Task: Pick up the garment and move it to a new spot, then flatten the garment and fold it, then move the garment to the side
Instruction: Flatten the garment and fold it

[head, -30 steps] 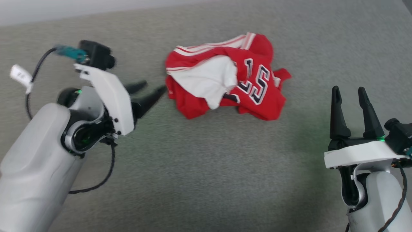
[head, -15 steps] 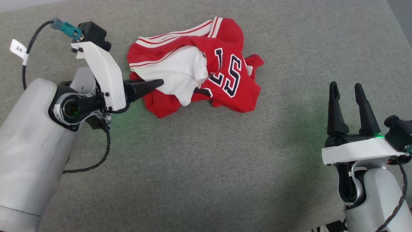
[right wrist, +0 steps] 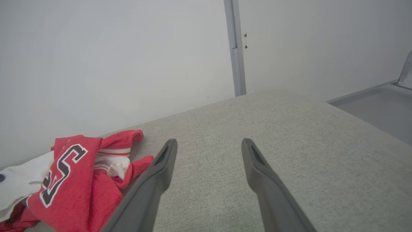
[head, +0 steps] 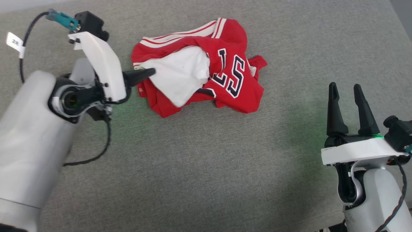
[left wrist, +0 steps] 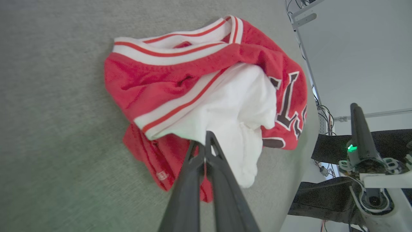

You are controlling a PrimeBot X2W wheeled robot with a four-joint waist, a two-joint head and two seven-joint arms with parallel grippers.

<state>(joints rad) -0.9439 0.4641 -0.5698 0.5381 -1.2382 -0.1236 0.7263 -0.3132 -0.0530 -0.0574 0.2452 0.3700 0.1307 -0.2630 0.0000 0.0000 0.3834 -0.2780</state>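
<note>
The garment point(head: 231, 87) is a crumpled red jersey with white lining, black letters and striped trim, lying on the far middle of the grey fabric surface point(head: 206, 161). My left gripper point(head: 151, 71) reaches in from the left, jaws shut on the garment's white lining at its left edge. In the left wrist view the fingertips point(left wrist: 206, 137) meet at the lining just under the striped trim of the garment point(left wrist: 145, 74). My right gripper point(head: 344, 85) stands open at the lower right, apart from the cloth. The right gripper point(right wrist: 209, 143) holds nothing, and the garment point(right wrist: 80, 190) lies to its left.
A loose black cable with a white tag point(head: 14, 42) loops off the left wrist. A pale wall with a grey post point(right wrist: 236, 48) rises behind the surface. The surface's right edge drops to a lower grey floor point(right wrist: 370, 100). Open fabric lies between the arms.
My left gripper reached the garment's left edge and closed on the white lining, which now sits drawn up a little. The camera shifted early on. The right gripper has not moved.
</note>
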